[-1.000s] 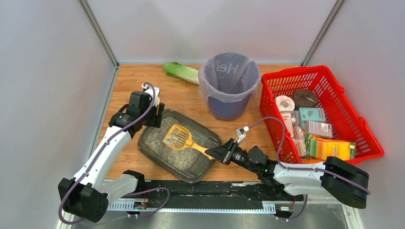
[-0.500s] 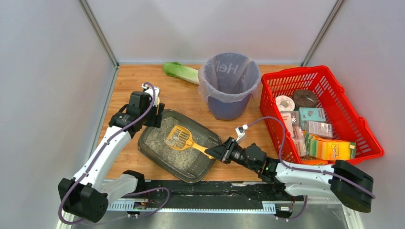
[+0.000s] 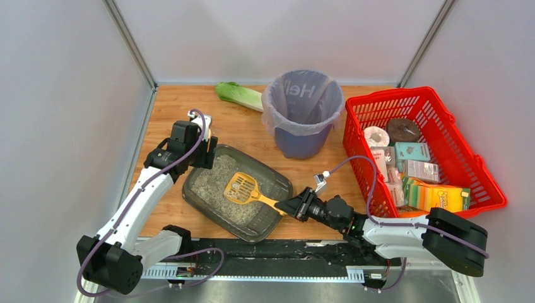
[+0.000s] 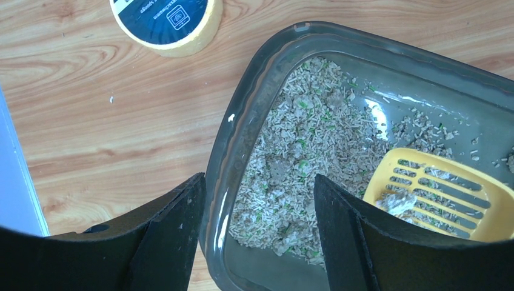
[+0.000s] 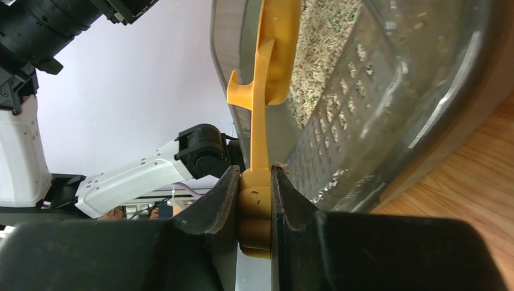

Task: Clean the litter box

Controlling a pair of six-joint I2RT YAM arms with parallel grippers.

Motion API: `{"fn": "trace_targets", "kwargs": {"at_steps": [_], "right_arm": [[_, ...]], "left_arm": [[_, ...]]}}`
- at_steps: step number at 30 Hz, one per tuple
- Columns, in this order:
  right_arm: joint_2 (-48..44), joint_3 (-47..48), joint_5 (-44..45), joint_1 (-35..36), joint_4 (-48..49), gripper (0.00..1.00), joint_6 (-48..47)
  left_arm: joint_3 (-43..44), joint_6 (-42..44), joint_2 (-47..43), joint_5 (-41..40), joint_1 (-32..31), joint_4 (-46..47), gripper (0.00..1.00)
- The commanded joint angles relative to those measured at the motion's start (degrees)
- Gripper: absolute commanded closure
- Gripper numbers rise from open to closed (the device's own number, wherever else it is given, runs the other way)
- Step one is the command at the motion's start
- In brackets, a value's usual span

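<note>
Scoop (image 3: 243, 188) slid nearer, right pincer (image 3: 287, 206) clamped on handle; left pincer (image 4: 259, 182) apart astride litter box (image 4: 363, 43) rim.

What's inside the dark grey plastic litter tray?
The dark grey plastic tray holds grey-beige granular litter with green flecks, mostly at one end, and a yellow slotted plastic scoop carrying a pale clump. Whatever lies beneath the scoop head is hidden.

White arm links (image 3: 135, 202), black joints (image 3: 183, 136), purple cables (image 3: 371, 180), black left gripper (image 4: 259, 230), black right gripper (image 5: 253, 182)
</note>
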Motion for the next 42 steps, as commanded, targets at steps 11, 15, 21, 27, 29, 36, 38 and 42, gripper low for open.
{"fn": "trace_targets", "kwargs": {"at_steps": [11,15,21,27,29,36,38,42], "right_arm": [[-0.3,-2.3,1.7,-0.4,10.7,1.0,-0.1],[-0.5,1.5,-1.8,-0.4,7.2,1.0,-1.2],[-0.2,3.8,-5.9,-0.4,3.4,1.0,-3.4],[-0.5,2.9,-4.1,-0.5,5.3,1.0,-1.7],[-2.1,-0.4,-0.2,-0.8,5.2,1.0,0.5],[-15.9,2.6,1.3,-2.3,-11.8,1.0,-0.1],[-19.6,3.4,1.0,-3.2,-17.2,1.0,-0.3],[-28.1,1.7,1.3,-5.5,-21.0,1.0,3.7]], "left_arm": [[0.1,0.7,-0.7,0.2,-0.6,1.5,0.26],[0.1,0.7,-0.2,0.5,-0.6,1.5,0.26],[-0.1,0.7,-0.9,-0.4,-0.6,1.7,0.26],[-0.1,0.7,-0.6,0.2,-0.7,1.7,0.26],[0.2,0.7,-0.4,0.5,-0.7,1.6,0.26],[-0.4,0.5,-2.3,-0.2,-0.7,2.3,0.26],[-0.4,0.6,-2.6,-0.9,-0.7,2.2,0.26],[-0.5,0.6,-3.1,-0.9,-0.7,2.3,0.26]]}}
